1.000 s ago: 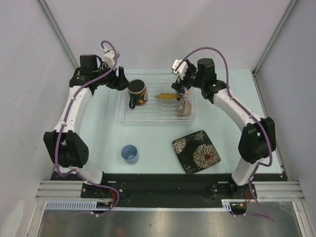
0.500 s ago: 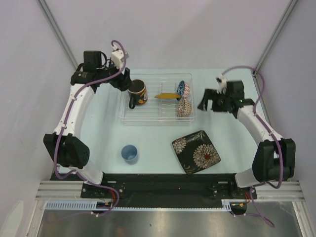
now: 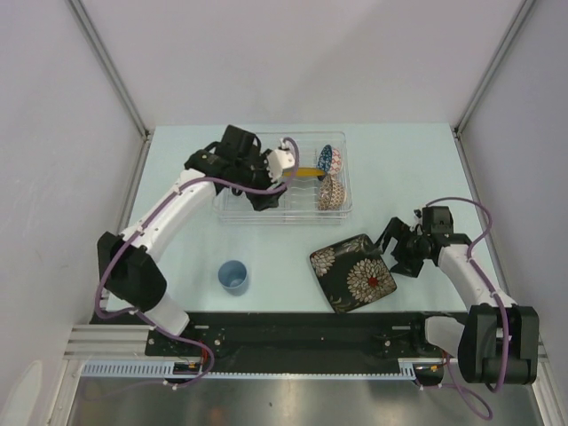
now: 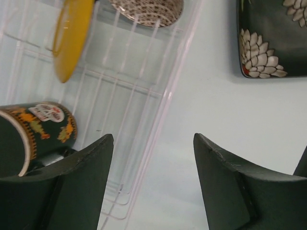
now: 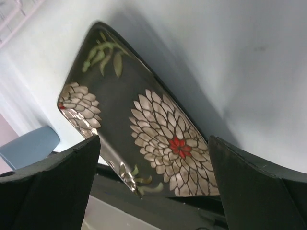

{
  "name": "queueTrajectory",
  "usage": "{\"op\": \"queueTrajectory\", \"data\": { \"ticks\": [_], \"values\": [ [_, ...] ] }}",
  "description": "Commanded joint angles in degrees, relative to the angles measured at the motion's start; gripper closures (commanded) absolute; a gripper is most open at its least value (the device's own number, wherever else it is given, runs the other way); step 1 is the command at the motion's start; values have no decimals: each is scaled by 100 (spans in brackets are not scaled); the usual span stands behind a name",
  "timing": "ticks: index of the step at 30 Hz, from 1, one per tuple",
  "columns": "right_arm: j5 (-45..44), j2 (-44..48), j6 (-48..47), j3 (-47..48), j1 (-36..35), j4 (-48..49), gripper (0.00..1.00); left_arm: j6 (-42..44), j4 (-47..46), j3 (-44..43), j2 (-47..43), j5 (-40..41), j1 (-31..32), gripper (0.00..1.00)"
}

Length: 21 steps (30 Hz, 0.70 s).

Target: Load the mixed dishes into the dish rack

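Observation:
The clear dish rack (image 3: pixel 342 209) holds the blue patterned bowl (image 3: pixel 328 160), beige patterned bowl (image 3: pixel 331 191) and yellow plate (image 3: pixel 304 172) on edge. The dark mug (image 4: pixel 41 129) lies in the rack and is hidden under my left arm in the top view. My left gripper (image 3: pixel 264 200) is open and empty above the rack's front edge (image 4: pixel 163 120). The black floral square plate (image 3: pixel 352 272) lies flat on the table. My right gripper (image 3: pixel 396 252) is open and empty just right of it, and the plate (image 5: pixel 144 129) fills its wrist view. The light-blue cup (image 3: pixel 232 276) stands at the front left.
The black base rail (image 3: pixel 293 328) runs along the near table edge, close to the floral plate. Grey walls enclose the pale table (image 3: pixel 426 169) on three sides. The light-blue cup also shows in the right wrist view (image 5: pixel 29 146).
My left arm has swung from the rack's left side to over the rack, covering the mug. My right arm has left the rack and come down beside the floral plate.

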<state>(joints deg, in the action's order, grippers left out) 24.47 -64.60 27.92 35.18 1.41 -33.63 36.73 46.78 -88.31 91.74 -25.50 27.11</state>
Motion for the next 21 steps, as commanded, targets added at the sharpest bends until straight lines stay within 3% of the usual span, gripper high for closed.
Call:
{"op": "queueTrajectory", "data": {
  "ticks": [1, 6, 11, 15, 21],
  "values": [
    [190, 281, 442, -213, -26, -4, 0, 396, -152, 297, -271, 343, 478, 27],
    [-188, 202, 565, -248, -79, 31, 0, 650, 85, 297, -113, 475, 865, 28],
    [-372, -140, 460, -266, -79, 383, 0, 1107, 33, 824, -359, 783, 1243, 28],
    [-382, -500, 363, -310, -123, 690, 0, 1108, 147, 903, -324, 731, 1279, 28],
    [66, -1019, 240, -327, -711, 919, 14, 1003, -169, 1464, -315, 695, 1419, 28]
  ]
}}
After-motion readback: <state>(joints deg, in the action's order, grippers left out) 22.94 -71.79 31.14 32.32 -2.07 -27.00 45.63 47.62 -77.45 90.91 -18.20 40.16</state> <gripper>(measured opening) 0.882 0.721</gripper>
